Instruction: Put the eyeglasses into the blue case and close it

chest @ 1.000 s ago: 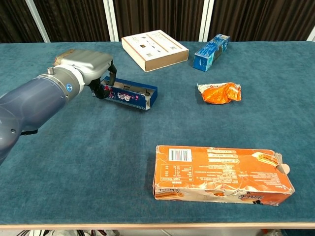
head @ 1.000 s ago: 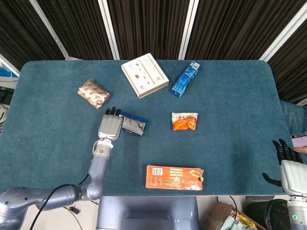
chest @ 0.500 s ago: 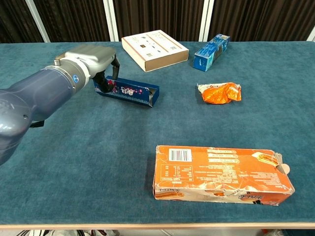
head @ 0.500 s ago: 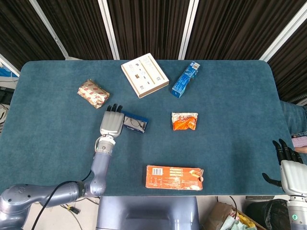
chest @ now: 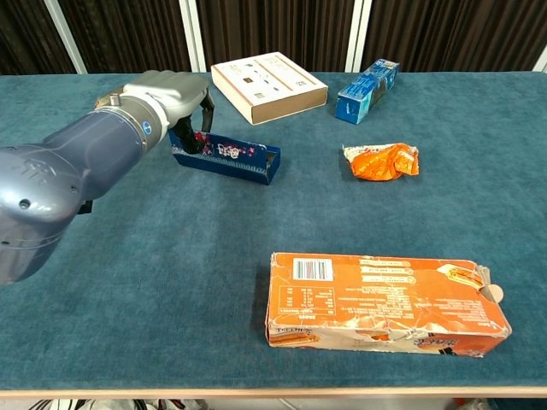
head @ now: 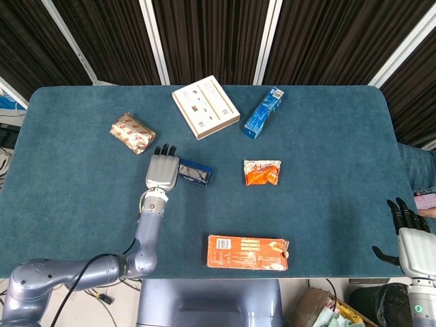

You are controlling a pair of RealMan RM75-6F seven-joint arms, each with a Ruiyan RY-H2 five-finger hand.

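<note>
Head view: blue case [head: 195,172] open on bench [head: 327,204], eyeglasses [head: 190,174] seemingly inside, hard to confirm. Left hand [head: 162,170] pushing lid up at case's left end. Lid not closed yet. Right hand [head: 412,238] far right of case, fingers apart, idle. Orange packet [head: 262,172] right of case, white box [head: 205,106] behind; nothing blocking.

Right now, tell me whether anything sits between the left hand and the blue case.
Nothing visible does. The left hand is already at the left end of the blue case, its fingers curled down over that end. The nearest other things, the white box and the gold packet, lie apart from it.
</note>
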